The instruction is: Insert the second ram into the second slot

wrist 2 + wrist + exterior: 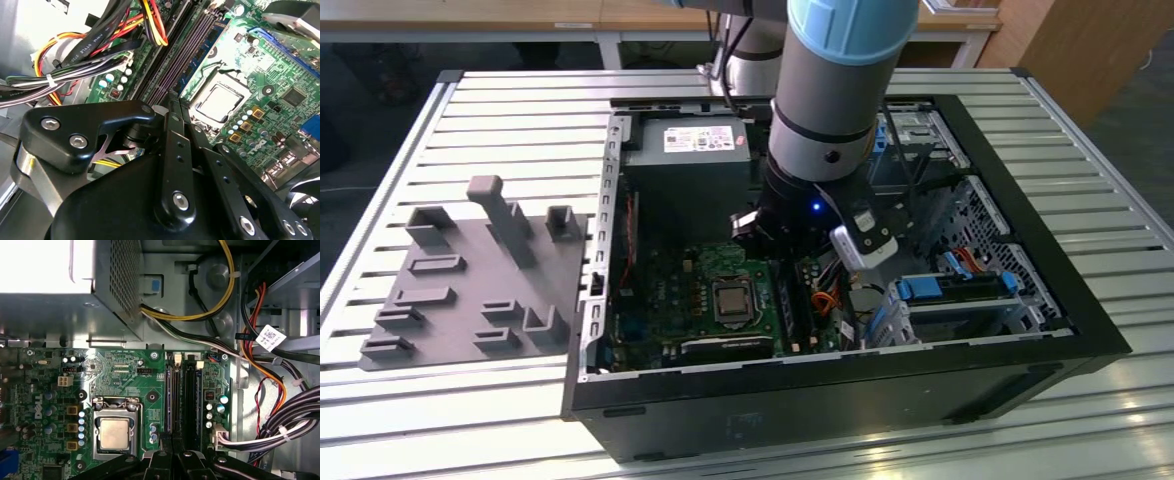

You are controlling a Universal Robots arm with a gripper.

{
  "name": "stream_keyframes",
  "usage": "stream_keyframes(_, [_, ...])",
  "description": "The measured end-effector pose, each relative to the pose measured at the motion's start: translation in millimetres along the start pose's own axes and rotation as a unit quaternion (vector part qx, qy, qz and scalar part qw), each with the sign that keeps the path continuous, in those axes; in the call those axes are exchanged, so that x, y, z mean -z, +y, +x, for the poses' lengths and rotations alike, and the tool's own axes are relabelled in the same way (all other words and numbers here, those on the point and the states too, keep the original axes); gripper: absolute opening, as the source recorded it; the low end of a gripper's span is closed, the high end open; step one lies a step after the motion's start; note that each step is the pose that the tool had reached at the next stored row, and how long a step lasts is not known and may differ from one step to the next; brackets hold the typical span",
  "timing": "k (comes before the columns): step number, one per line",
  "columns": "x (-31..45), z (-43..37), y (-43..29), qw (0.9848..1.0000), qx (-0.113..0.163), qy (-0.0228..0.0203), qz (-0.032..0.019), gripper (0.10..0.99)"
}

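My gripper [781, 245] hangs low inside the open computer case, just above the green motherboard [680, 290]. Its black links cross the near part of both wrist views, and its tip [172, 112] [172, 452] sits over one end of the memory slots. These slots [172, 395] [180, 55] [790, 300] are several dark parallel channels beside the CPU socket [114, 432]. One channel [190, 400] looks wider and darker, with a bluish edge. The second ram is hidden from me, and I cannot tell which channel is the second slot.
The grey power supply [687, 150] stands at the far end of the case. Cable bundles [280, 425] [90, 55] run close beside the slots. Drive bays with blue clips [954, 290] fill the exterior view's right. A grey parts fixture [467, 280] lies outside the case.
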State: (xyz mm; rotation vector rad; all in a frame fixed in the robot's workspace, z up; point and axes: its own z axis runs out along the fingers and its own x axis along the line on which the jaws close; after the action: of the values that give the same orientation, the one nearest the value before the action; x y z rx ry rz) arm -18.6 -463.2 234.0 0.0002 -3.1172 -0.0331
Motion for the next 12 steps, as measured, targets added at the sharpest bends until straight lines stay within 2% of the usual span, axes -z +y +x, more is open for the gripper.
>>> stream_keyframes(12, [-2.6, -4.8, -0.1, 1.0000, 0.001, 0.0001, 0.0001, 0.114])
